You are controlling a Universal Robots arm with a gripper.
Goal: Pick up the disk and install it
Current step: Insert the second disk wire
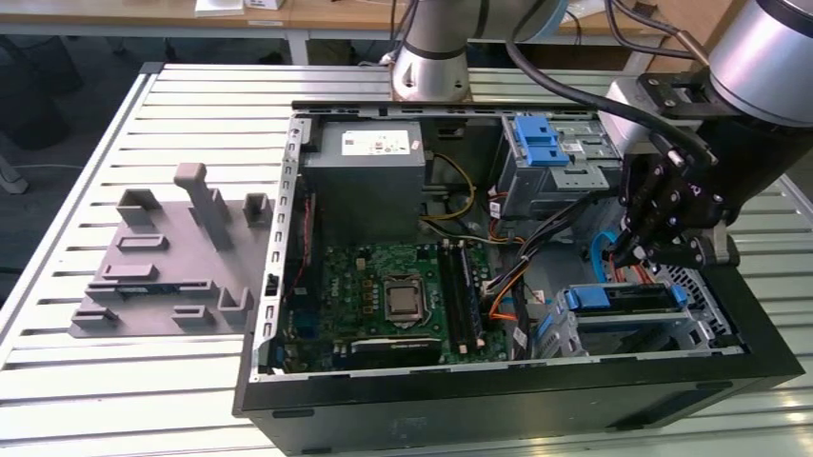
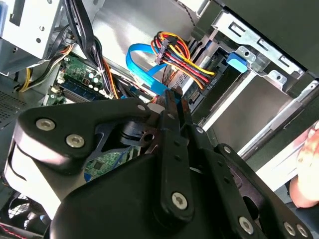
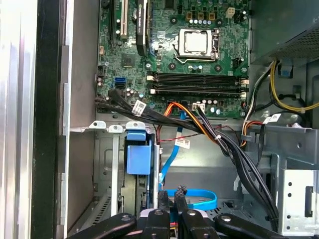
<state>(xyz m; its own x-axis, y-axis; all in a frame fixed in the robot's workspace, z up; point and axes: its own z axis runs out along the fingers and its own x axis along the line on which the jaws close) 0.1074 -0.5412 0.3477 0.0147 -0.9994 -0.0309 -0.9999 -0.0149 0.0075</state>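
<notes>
The disk (image 1: pixel 622 298), a flat drive framed by blue rails, lies in the lower bay of the open computer case (image 1: pixel 508 400), at the exterior view's right. Its blue front piece (image 3: pixel 137 152) shows in the first wrist view, inside the metal bay. My gripper (image 1: pixel 634 257) hangs next to the disk, beside a blue ribbon cable (image 3: pixel 192 198). Its fingers (image 3: pixel 162 199) stand close together with a cable between them. In the second wrist view the gripper (image 2: pixel 172 95) points at the bundle of red, yellow and black wires (image 2: pixel 179 57).
A grey power-supply box (image 1: pixel 368 181) fills the case's back corner, with the green motherboard (image 1: pixel 394 295) below it. A bright-blue latch (image 1: pixel 539 143) tops the upper drive cage. A grey fixture plate (image 1: pixel 171 276) lies on the slatted table (image 1: pixel 76 190). A pinkish blur (image 2: pixel 308 159), perhaps a hand, shows beyond the case.
</notes>
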